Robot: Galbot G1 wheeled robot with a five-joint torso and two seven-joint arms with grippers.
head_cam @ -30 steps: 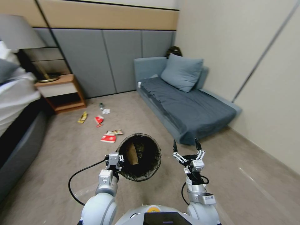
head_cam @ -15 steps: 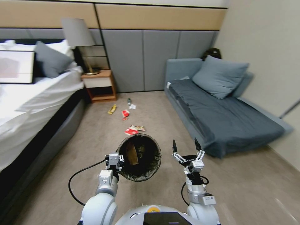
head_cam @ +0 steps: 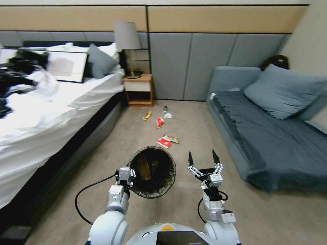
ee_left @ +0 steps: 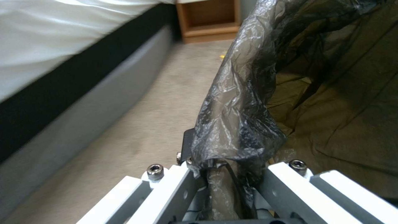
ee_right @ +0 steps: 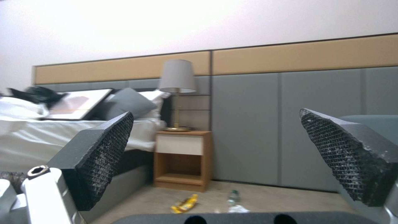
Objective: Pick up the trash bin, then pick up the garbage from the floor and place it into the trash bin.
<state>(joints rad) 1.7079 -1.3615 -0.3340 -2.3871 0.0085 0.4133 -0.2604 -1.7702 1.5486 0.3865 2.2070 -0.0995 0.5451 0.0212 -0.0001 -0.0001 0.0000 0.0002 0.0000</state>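
Beige carpet floor point(head_cam: 102, 149) runs between a bed and a sofa; the garbage point(head_cam: 162, 126) lies scattered at upper centre. My left pincer point(head_cam: 131, 174) pinches the trash bin point(head_cam: 152, 172) by its rim, lower centre. My right pincer point(head_cam: 203, 160) hangs spread, empty, beside it.

Littered floor point(head_cam: 190, 122) lane between bed point(head_cam: 51, 112) and sofa point(head_cam: 265, 136).

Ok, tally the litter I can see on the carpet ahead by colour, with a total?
Red-and-white packets: 2, near and far
Yellow wrapper: 1
Green-capped bottle: 1
White tissue wad: 1
Patterned wrapper beside the near packet: 1
Small red scrap: 1
Total: 7
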